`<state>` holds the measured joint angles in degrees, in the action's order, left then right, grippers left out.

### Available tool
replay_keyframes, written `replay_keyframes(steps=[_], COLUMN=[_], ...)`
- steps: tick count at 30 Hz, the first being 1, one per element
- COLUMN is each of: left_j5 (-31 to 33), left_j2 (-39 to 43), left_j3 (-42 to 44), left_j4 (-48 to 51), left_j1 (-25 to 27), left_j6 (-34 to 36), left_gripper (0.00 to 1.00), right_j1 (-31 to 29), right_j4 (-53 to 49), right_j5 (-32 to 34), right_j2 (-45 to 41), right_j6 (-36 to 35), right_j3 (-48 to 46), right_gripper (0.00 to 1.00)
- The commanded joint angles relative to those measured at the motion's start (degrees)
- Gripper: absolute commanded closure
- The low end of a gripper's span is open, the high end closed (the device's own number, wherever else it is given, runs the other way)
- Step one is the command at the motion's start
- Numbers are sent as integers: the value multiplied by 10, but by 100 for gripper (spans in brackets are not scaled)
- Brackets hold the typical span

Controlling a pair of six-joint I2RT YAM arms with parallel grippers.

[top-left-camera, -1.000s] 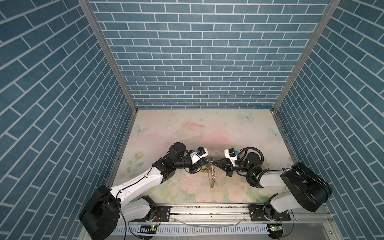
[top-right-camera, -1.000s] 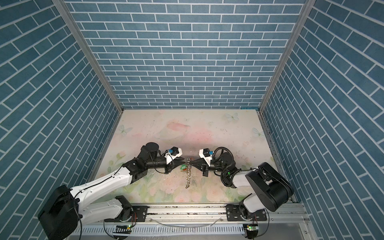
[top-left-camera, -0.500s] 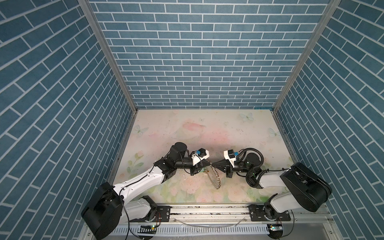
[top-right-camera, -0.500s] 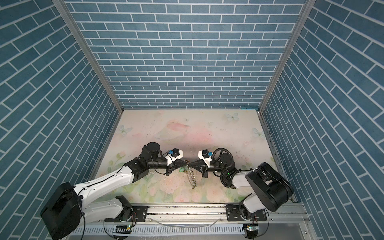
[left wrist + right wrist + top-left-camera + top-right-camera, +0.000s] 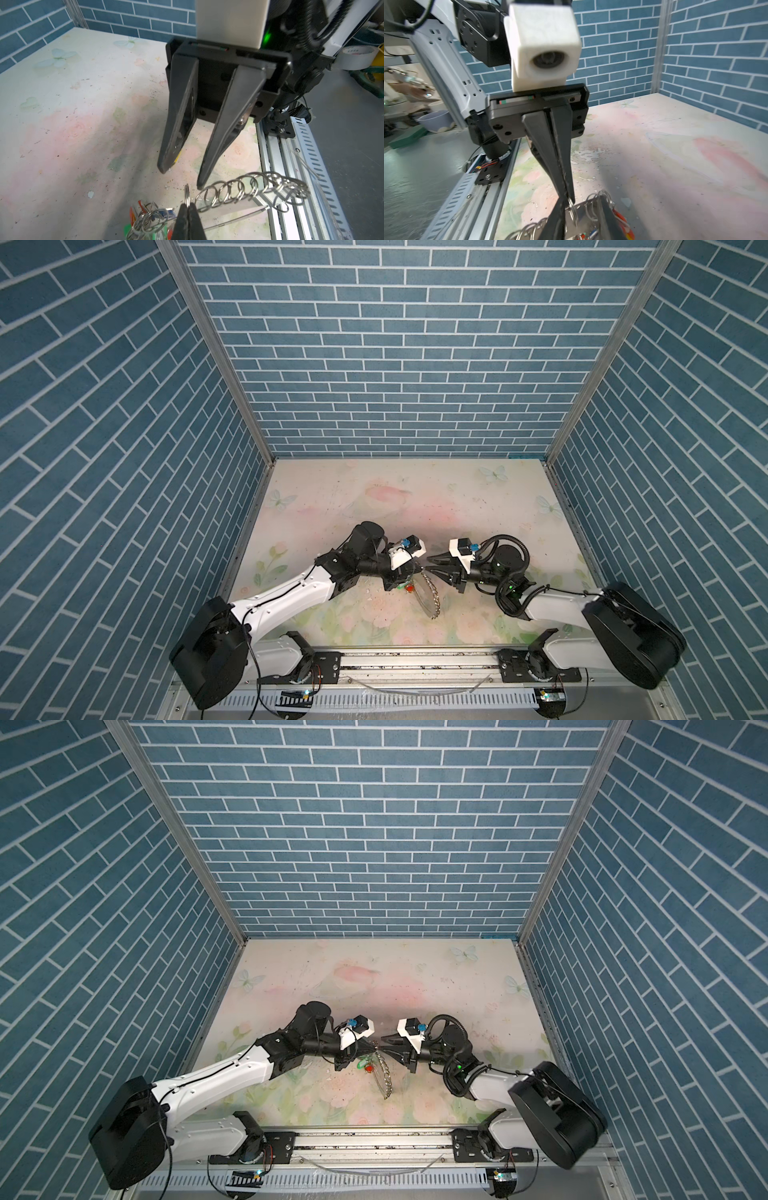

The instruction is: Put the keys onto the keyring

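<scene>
**Item:** flat dark grey oval metal keyring, rim strung with small silver wire rings.
**Location:** over the near middle of the pale floral-printed counter, hung tilted between the two arms. Whether its low end touches the counter cannot be told.
**Attached:** a cluster of keys with red, green and blue plastic tags, hanging just left of the plate, under the left jaws.

**Item:** small dark metal key with a yellow oblong plastic tag.
**Location:** not picked out with certainty. A yellow sliver shows against the farther right jaw in the left wrist view; what it is remains unclear.

**Left jaws:** pressed together, pinching one upright wire ring at the plate's rim.
**Right jaws:** spread, nothing visibly between them, tips just beside the row of rings.

**Poses:** white-and-black left arm stretched low from the near left. Right arm folded low from the near right. Both wrists are roughly level, and the two sets of jaws meet tip to tip.

**Step, as judged:** one ring is steadied and presented by the left arm; the yellow-tagged key is not yet threaded.
**Next move calls for:** a firm pinch on that key by the right jaws. Its hole must line up with the split of the held ring while the left keeps the ring from twisting.
</scene>
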<state>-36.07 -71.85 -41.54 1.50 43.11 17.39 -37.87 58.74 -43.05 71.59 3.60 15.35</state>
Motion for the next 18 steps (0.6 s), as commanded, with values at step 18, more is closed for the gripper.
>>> replay_keyframes(steps=[18], left_j5=[247], left_j2=[-181], left_j3=[-328], left_j4=[474], left_j1=[78], left_j6=[67], left_gripper=[100], right_j1=[2], right_j4=[-222], right_j5=[141], right_j2=[-162], right_j6=[-132], right_j3=[-26], right_gripper=[72])
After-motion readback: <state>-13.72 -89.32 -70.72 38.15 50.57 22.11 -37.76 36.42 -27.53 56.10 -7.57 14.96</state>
